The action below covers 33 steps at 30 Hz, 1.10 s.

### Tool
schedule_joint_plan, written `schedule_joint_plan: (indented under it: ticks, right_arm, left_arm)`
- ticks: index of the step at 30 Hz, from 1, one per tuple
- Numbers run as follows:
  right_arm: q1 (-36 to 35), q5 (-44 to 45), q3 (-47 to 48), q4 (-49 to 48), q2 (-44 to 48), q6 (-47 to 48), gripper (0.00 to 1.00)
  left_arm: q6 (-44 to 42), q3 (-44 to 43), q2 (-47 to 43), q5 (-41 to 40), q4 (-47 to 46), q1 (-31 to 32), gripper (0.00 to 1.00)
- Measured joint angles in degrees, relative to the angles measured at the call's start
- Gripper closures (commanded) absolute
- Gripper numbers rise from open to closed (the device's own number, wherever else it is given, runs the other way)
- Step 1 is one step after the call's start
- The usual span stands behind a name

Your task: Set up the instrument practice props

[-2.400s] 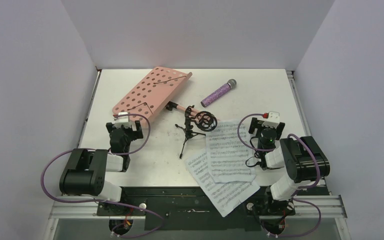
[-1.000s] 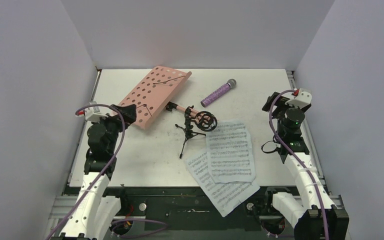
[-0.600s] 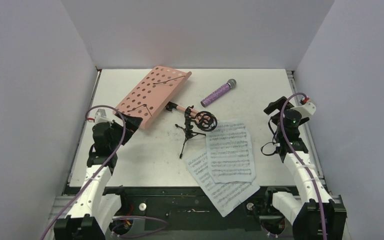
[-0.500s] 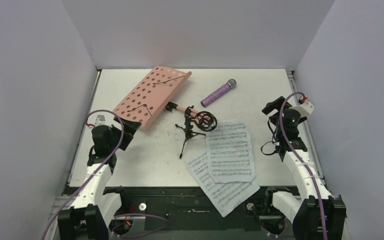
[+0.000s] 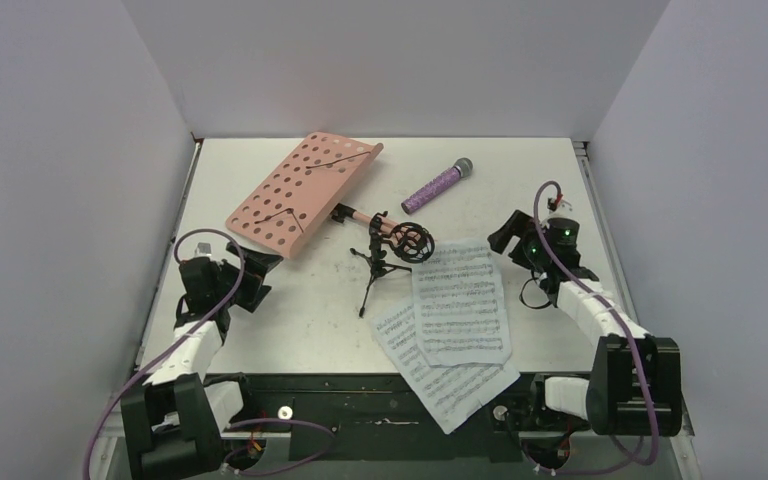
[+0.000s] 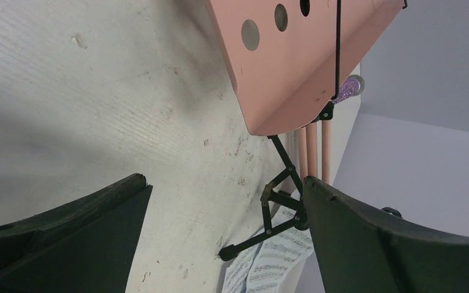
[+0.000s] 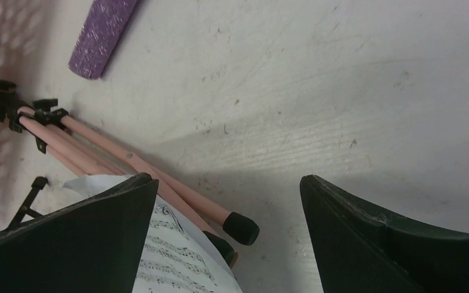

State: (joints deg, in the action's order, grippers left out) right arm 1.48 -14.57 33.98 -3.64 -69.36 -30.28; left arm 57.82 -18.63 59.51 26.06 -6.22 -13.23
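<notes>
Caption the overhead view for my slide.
Open left hand and right hand flank pink perforated music stand, glittery purple microphone, black tripod mic stand and white sheet-music pages.

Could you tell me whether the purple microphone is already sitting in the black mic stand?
No, the purple microphone lies flat on the table, apart from the black mic stand.

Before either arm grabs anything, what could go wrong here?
The black mic stand sits right against the folded legs of the pink music stand, so lifting either may drag the other. The sheet-music pages overlap loosely, one overhanging the near edge of the table; the open right gripper beside them could sweep them off.
</notes>
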Motion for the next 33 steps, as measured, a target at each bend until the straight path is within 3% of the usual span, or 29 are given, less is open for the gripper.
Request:
schedule_joint_plan:
  ticks: [10, 16, 19, 23, 33]
  right_arm:
    - [-8.4, -6.8, -2.8, 1.3, -6.1, 0.0, 0.01]
    - [-12.2, -6.9, -5.8, 5.3, -0.2, -1.3, 0.0]
    - [-12.5, -6.2, -6.8, 9.1, 4.4, -1.4, 0.08]
    - [-12.5, -4.0, -6.7, 13.2, 8.8, -0.2, 0.1]
    - [-12.5, -3.3, -4.0, 15.2, 10.8, 4.2, 0.1]
  left_arm:
    - [-1.2, -1.1, 3.0, 1.5, -0.5, 0.0, 0.04]
    - [-1.3, -2.5, 8.9, 2.9, -3.6, 0.0, 0.04]
    - [-0.5, -2.5, 12.7, 4.5, -6.5, 0.0, 0.04]
    - [1.2, -2.5, 17.2, 6.9, -11.5, 0.1, 0.03]
    - [4.2, -2.6, 25.6, 9.6, -24.4, 1.1, 0.0]
